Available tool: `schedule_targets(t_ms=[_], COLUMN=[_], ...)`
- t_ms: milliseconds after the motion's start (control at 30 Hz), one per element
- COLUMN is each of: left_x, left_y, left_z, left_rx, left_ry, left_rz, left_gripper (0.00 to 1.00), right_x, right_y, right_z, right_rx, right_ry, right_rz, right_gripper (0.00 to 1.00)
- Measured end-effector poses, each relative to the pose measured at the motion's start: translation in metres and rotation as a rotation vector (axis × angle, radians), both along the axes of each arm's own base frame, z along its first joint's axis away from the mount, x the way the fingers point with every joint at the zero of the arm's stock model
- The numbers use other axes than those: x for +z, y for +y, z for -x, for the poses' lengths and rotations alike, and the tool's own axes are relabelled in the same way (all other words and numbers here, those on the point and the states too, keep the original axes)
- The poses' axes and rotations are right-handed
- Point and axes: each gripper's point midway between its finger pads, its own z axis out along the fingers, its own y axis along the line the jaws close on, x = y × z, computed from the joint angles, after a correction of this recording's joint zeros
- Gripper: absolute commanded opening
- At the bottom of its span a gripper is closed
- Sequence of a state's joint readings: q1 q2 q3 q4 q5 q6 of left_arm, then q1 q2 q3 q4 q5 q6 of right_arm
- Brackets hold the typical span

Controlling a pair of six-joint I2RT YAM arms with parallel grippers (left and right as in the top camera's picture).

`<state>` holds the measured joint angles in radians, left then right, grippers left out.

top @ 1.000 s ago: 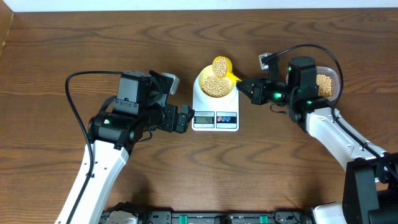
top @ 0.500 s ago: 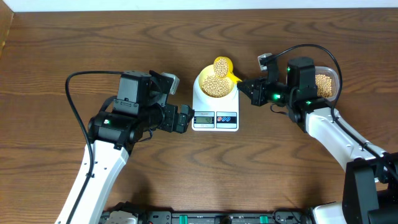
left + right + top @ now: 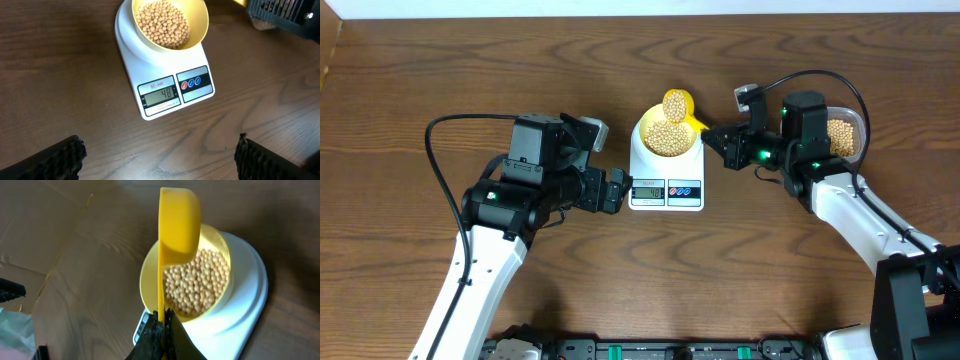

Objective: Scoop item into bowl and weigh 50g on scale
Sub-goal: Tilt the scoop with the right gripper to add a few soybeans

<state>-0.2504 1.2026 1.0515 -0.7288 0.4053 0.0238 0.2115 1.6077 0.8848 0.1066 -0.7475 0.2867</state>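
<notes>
right claw (image 3: 163,320) – clamped on scoop (image 3: 179,225) handle, over bowl (image 3: 200,27) | left claw (image 3: 616,190) – wide, empty (beside scale (image 3: 150,70)) | beans (image 3: 162,22) in bowl on scale | display (image 3: 160,93) 48

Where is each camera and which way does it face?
Overhead: fixed above the table, looking straight down; left gripper, right gripper, scale and bowl in view.
Left wrist: on the left gripper, looking down at the scale's display; its open fingers at bottom corners.
Right wrist: on the right gripper, looking along the yellow scoop over the bowl; its shut fingers at bottom.
Shared: all three show beans in the bowl.
</notes>
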Motion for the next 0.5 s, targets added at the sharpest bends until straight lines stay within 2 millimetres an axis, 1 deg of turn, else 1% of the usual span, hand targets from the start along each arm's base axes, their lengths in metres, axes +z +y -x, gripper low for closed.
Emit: schedule_targets(t_ms=[367,500], left_x=[0.0,0.0], left_y=[0.0001,0.0001], left_z=[0.0,0.0], left_rx=[0.0,0.0], left_ry=[0.0,0.0], left_rz=[0.0,0.0], left_gripper=[0.98,0.98], right_x=[0.0016,0.0018], right_y=[0.0005,0.0008], right_z=[-0.0008,-0.0005], right_rx=[0.012,-0.03], right_ry=[-0.029,0.054], right_rz=[0.008,-0.039], right_gripper=[0.01,0.01])
